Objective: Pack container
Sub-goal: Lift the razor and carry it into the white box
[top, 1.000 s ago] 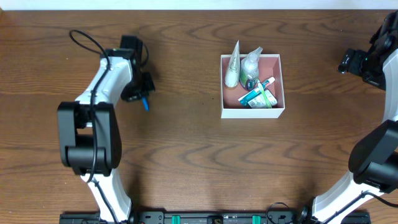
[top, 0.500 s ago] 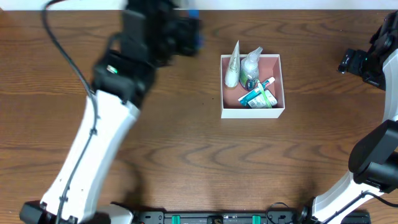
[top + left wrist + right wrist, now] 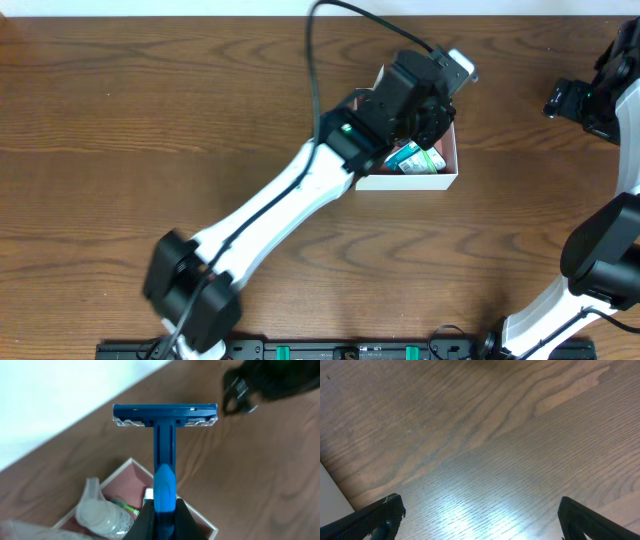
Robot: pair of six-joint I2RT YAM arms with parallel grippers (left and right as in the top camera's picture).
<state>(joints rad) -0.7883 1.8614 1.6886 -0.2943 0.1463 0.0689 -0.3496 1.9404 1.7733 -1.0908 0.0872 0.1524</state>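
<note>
The left claw (image 3: 160,512), shut tight on the handle end of a blue razor (image 3: 165,445), seems to hold the razor over the container (image 3: 445,178). The container sits right of centre on the table (image 3: 150,90) with toiletries (image 3: 415,158) inside. Let go here, the razor would likely drop into the container. The left arm (image 3: 290,200) stretches diagonally from the near-left edge, wrist above the box. The right claw (image 3: 480,517), jaws wide and empty, hangs well apart at the far right.
</note>
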